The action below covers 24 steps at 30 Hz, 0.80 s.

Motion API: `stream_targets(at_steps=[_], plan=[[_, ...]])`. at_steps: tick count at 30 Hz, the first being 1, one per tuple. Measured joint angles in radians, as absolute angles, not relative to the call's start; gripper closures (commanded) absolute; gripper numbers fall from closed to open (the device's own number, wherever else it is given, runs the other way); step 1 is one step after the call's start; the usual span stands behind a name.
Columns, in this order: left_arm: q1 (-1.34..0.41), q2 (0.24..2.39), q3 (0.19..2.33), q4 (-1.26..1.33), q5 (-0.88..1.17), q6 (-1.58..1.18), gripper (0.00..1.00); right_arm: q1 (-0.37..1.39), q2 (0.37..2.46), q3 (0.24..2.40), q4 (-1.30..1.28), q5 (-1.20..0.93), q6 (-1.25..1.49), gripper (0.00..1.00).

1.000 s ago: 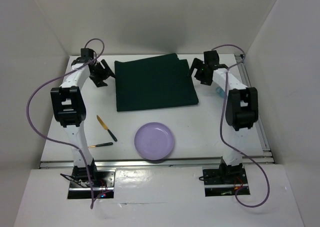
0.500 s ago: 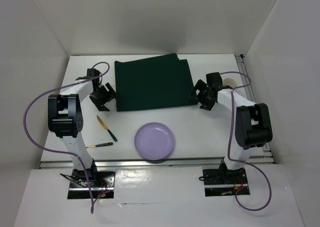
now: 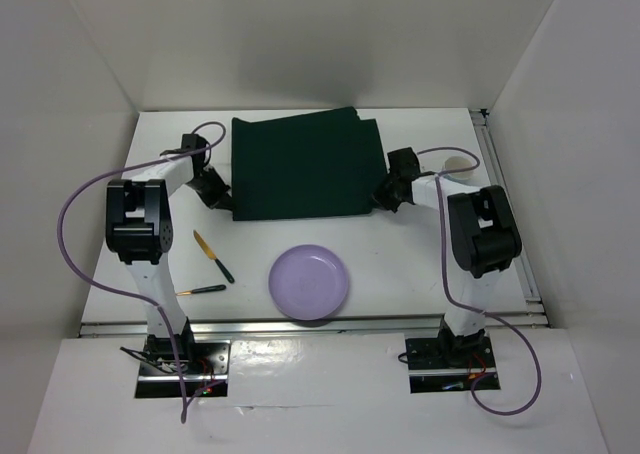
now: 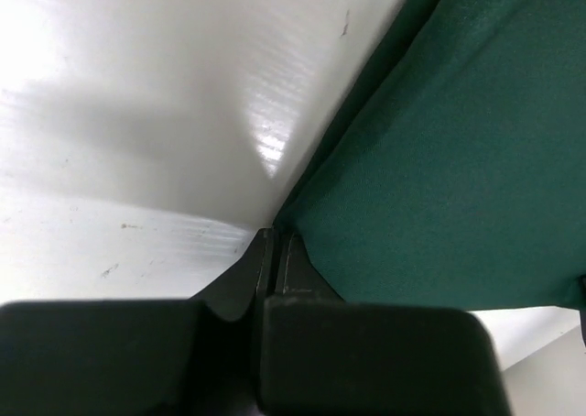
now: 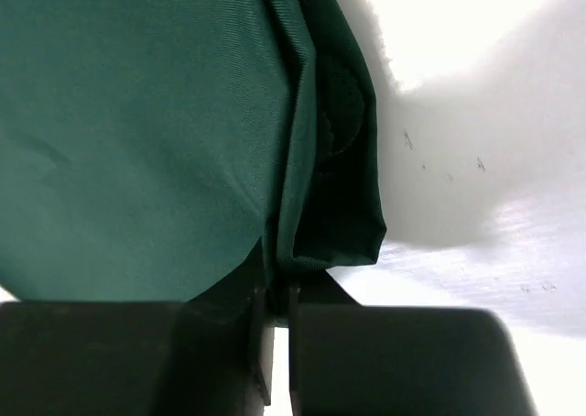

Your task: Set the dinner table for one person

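Top view, 12 o'clock = far side. The dinner table (image 3: 420,264) is the big white top filling the booth floor, with everything sitting on it.

Containers:
- purple plate (image 3: 310,282) at 6 o'clock, near edge, between the two arm bases. Flat on the table, whole purple face visible, touching nothing else.
- cup (image 3: 457,163) at 2 o'clock, near the right edge, just past the right arm. Pale round rim seen from above, too small to tell what's in it.

Other items:
- green mat (image 3: 305,169) at 12 o'clock, dark cloth lying flat, with a doubled fold along its right side.
- knife (image 3: 213,257) at 8 o'clock, yellowish blade and dark handle, lying diagonally.
- second utensil (image 3: 203,290) just nearer than the knife, dark handle. Type unclear, apart from the plate.

Grippers:
- left gripper (image 3: 213,189) is at the mat's 8 o'clock corner. In the left wrist view the fingers (image 4: 233,279) are pressed together with the cloth corner running in at their tips, so it is clamped on the mat corner, low on the table.
- right gripper (image 3: 385,196) is at the mat's 4 o'clock corner. In the right wrist view the jaws are almost together, with the folded cloth edge pinched between them, so it is clamped on the mat too.

Both arms reach inward from either side of the mat. The plate and cutlery lie well apart from both grippers.
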<state>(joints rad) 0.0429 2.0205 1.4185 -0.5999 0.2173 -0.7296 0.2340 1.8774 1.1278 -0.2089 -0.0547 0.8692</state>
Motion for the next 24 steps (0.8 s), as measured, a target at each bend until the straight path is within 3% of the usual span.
stream_targets(at_steps=[4, 15, 17, 19, 20, 22, 23, 24], plan=[[0.042, 2.028, 1.435, -0.611, 0.219, -0.702, 1.00, 0.248, 1.850, 1.087, -0.196, 0.002, 0.893, 1.00], [-0.034, 1.959, 1.335, -0.622, 0.228, -0.679, 1.00, 0.273, 1.530, 0.854, -0.290, 0.107, 0.888, 1.00], [-0.047, 1.934, 1.313, -0.631, 0.222, -0.679, 0.91, 0.273, 1.502, 0.831, -0.301, 0.118, 0.884, 1.00], [-0.053, 1.907, 1.290, -0.636, 0.220, -0.680, 0.75, 0.273, 1.486, 0.811, -0.305, 0.120, 0.882, 0.76], [-0.054, 1.895, 1.283, -0.645, 0.220, -0.681, 0.53, 0.273, 1.483, 0.803, -0.309, 0.116, 0.878, 0.57], [-0.055, 1.874, 1.281, -0.661, 0.196, -0.671, 0.34, 0.275, 1.483, 0.795, -0.324, 0.124, 0.874, 0.23], [-0.051, 1.865, 1.282, -0.671, 0.171, -0.668, 0.13, 0.276, 1.483, 0.794, -0.338, 0.130, 0.866, 0.17], [-0.047, 1.858, 1.288, -0.687, 0.149, -0.657, 0.08, 0.278, 1.482, 0.795, -0.352, 0.139, 0.854, 0.14]])
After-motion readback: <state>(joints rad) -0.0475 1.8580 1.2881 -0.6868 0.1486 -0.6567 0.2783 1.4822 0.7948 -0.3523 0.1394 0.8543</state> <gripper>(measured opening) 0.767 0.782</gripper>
